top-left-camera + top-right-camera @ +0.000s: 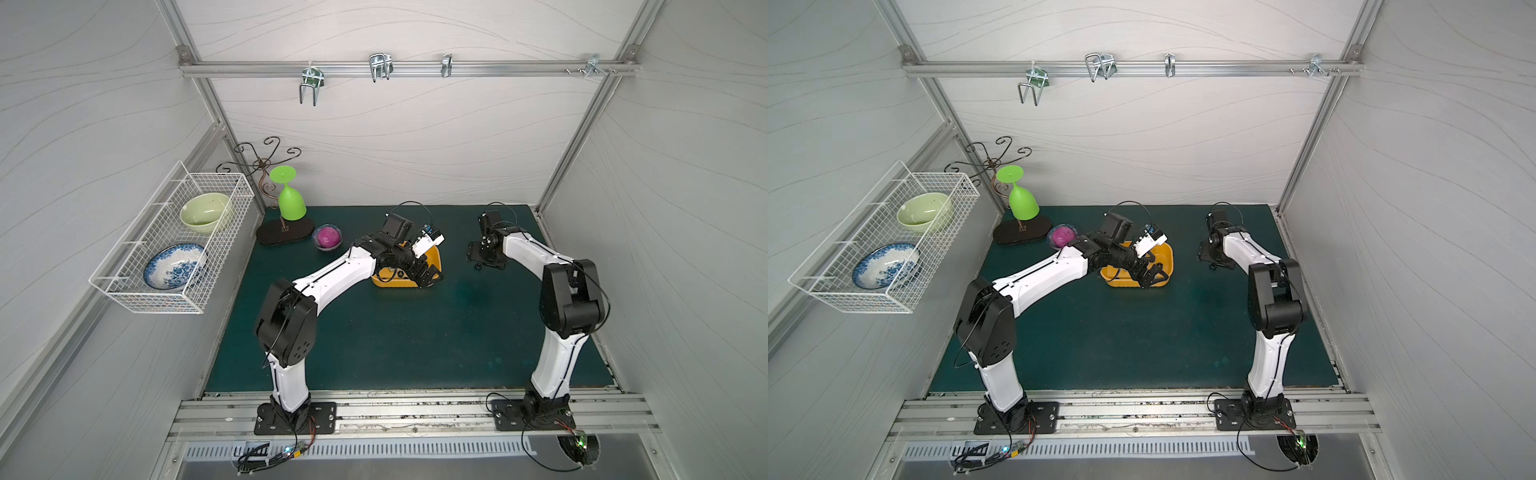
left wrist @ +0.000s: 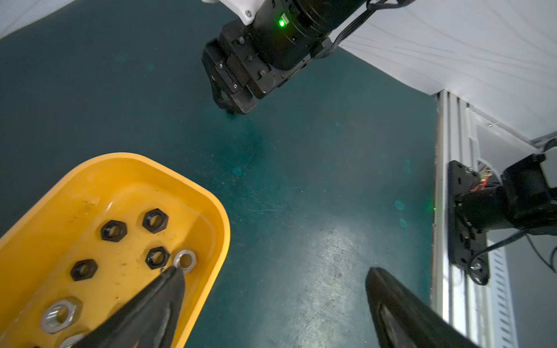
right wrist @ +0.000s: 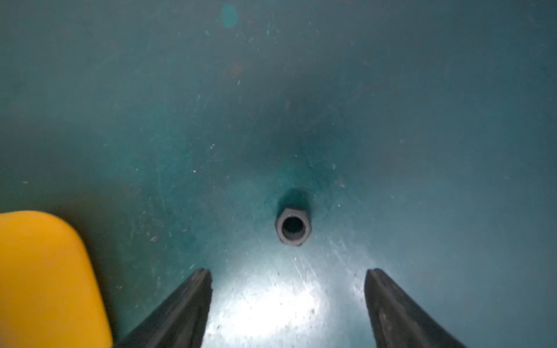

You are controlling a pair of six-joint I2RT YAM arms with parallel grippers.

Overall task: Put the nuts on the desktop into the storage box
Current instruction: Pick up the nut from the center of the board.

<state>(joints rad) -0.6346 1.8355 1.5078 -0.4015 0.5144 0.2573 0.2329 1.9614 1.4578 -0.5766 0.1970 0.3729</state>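
Note:
The yellow storage box (image 1: 390, 283) (image 1: 1165, 253) sits mid-back on the dark green desktop (image 1: 415, 340). In the left wrist view several nuts lie inside the box (image 2: 211, 205): black ones (image 2: 113, 230) and silver ones (image 2: 185, 260). My left gripper (image 2: 274, 271) (image 1: 428, 277) hangs open over the box's right rim, one finger above the inside and one above the mat, holding nothing. My right gripper (image 3: 287, 271) (image 1: 484, 259) stands open low over the mat at the back right. A single black nut (image 3: 293, 226) (image 1: 478, 266) lies flat just beyond its fingertips. A corner of the box (image 3: 45, 271) shows beside it.
A small bowl with a pink ball (image 1: 327, 237) and a green goblet (image 1: 291, 199) on a dark stand are at the back left. A white wire basket (image 1: 166, 249) holding two bowls hangs on the left wall. An aluminium rail (image 1: 415, 409) runs along the front edge.

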